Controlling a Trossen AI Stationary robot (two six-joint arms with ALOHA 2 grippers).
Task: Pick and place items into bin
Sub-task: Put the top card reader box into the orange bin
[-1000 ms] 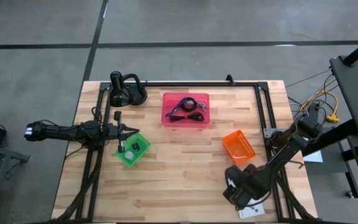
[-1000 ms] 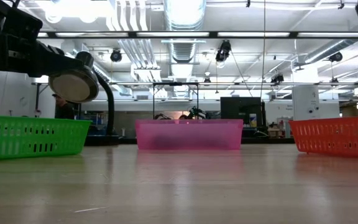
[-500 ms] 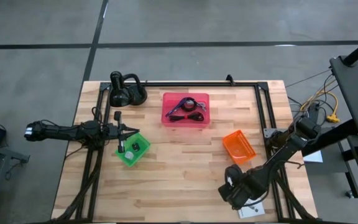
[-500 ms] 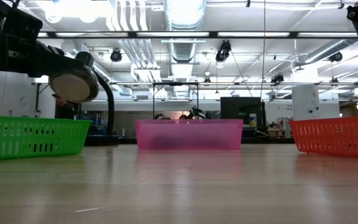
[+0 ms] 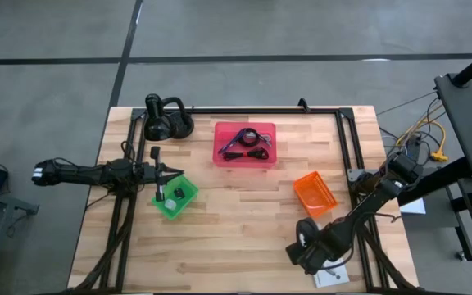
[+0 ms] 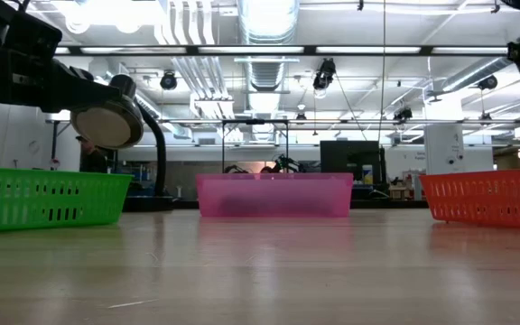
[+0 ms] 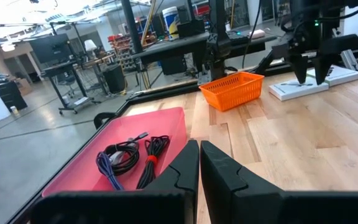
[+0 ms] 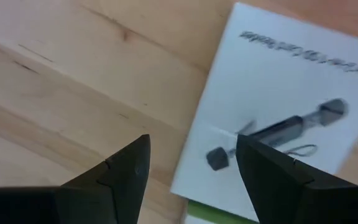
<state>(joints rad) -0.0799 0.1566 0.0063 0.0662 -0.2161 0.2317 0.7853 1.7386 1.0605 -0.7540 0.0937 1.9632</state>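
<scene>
You've got cables point(image 5: 245, 142) in the pink bin point(image 5: 244, 160) already — what's left is the white packet point(image 8: 284, 118), just ahead of your right gripper's point(image 8: 191, 163) spread jaws and not yet pinched, left gripper point(image 7: 199, 163) pressed together.

The right hand point(image 8: 191, 168) hangs over the wooden desk point(image 8: 61, 68) with its two dark fingers point(image 8: 120, 174) spread apart and nothing between them. A flat white packet point(image 8: 284, 81) lies on the desk just beyond the fingers, one edge of it showing in the gap. The packet carries a grey line of print and a drawing of a small dark stick-shaped gadget with a cord.
</scene>
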